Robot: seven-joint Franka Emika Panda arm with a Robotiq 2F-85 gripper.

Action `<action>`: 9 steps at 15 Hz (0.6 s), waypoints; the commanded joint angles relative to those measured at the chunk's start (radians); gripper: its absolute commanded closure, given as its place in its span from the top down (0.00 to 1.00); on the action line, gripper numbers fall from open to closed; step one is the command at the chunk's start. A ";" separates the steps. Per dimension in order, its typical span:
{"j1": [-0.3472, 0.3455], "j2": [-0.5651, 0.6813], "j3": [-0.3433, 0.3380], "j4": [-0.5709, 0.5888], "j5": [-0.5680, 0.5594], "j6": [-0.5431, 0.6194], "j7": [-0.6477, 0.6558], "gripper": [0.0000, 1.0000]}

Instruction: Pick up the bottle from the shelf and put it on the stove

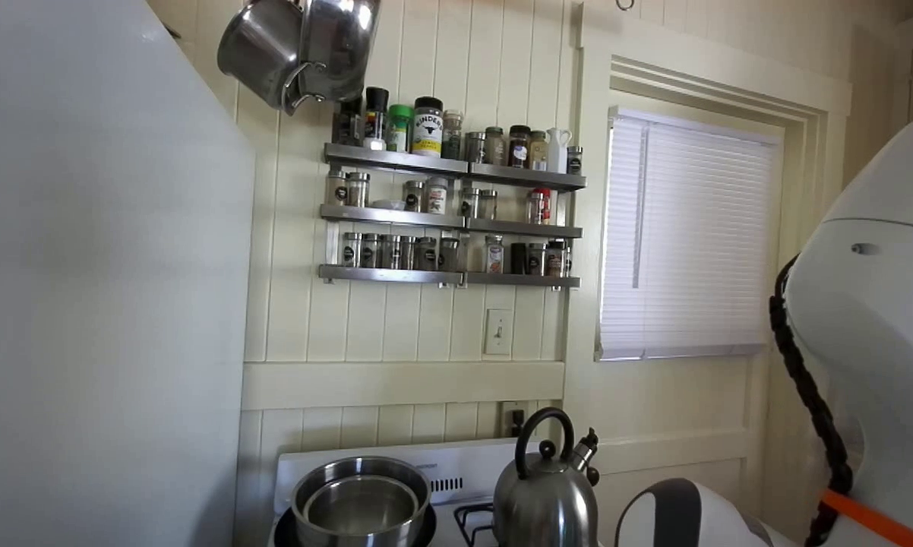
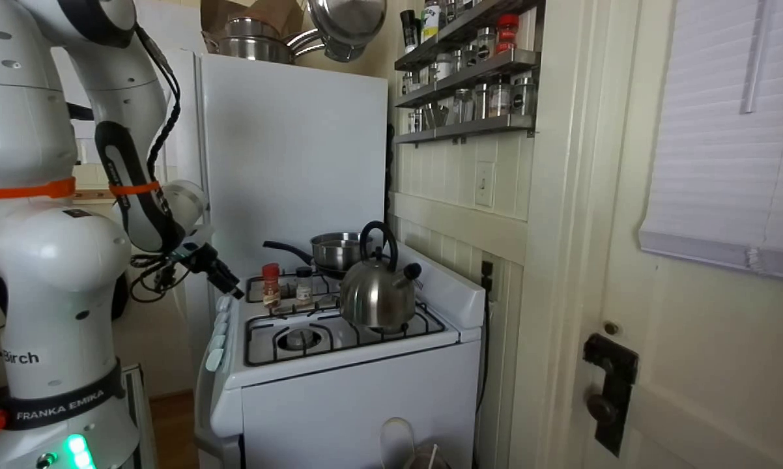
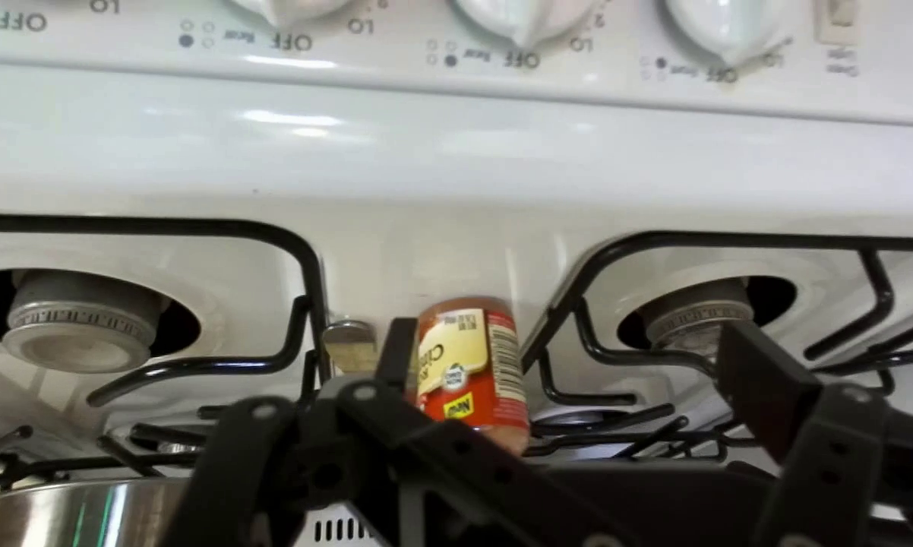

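A bottle with a red cap and red-and-yellow label stands upright on the white stove. In the wrist view this bottle appears between my fingers, close beside the left finger in the picture. Its upper end is hidden behind my gripper. My gripper is open, with a wide gap between the fingers. In an exterior view my gripper is just left of the bottle, apparently apart from it. The grey three-tier shelf on the wall holds many jars. It also shows in an exterior view.
A dark-capped jar stands close to the bottle. A steel kettle and a pan with steel bowls stand farther back on the stove. Black burner grates flank the bottle. The fridge rises beside the stove.
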 commanded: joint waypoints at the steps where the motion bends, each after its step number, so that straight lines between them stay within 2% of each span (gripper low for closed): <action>1: 0.002 -0.094 -0.054 -0.043 0.186 0.186 -0.188 1.00; 4: -0.010 -0.047 -0.084 -0.004 0.329 0.277 -0.341 1.00; 5: 0.019 -0.044 -0.135 -0.002 0.307 0.345 -0.376 1.00; 6: 0.027 -0.025 -0.157 -0.002 0.324 0.393 -0.433 1.00; 7: 0.005 -0.047 -0.111 0.001 0.283 0.317 -0.349 1.00; 9: 0.001 -0.046 -0.122 0.001 0.285 0.331 -0.365 1.00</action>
